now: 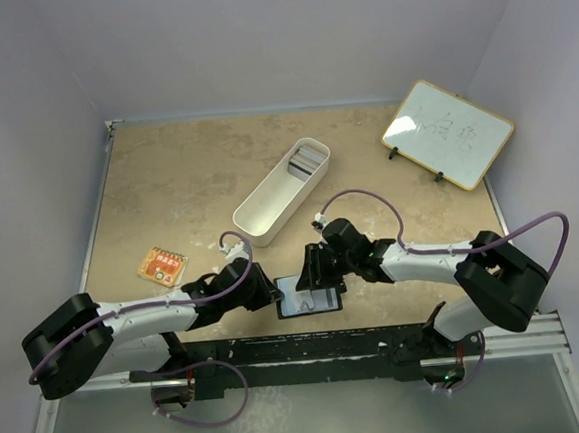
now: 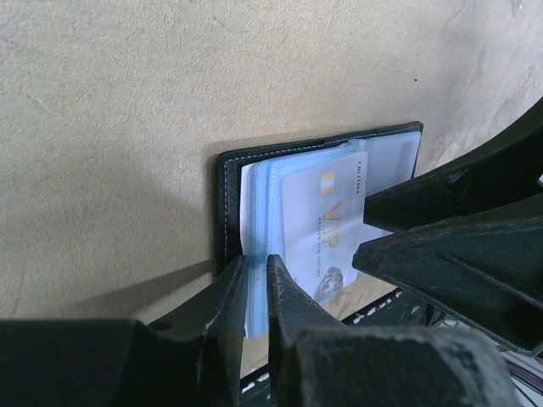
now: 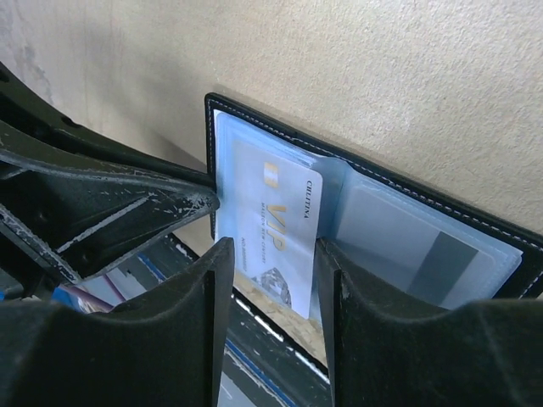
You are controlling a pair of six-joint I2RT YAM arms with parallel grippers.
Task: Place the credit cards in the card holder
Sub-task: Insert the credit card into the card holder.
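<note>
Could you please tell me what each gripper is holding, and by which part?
The left gripper pinches the blue sleeves of the card holder at their near edge; the right gripper is closing over the VIP card, not holding it yet.

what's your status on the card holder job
Left gripper shut on card holder edge, holder lying open. Right gripper closing over VIP credit card, partly in a sleeve. White tray sits apart, not in the way.
</note>
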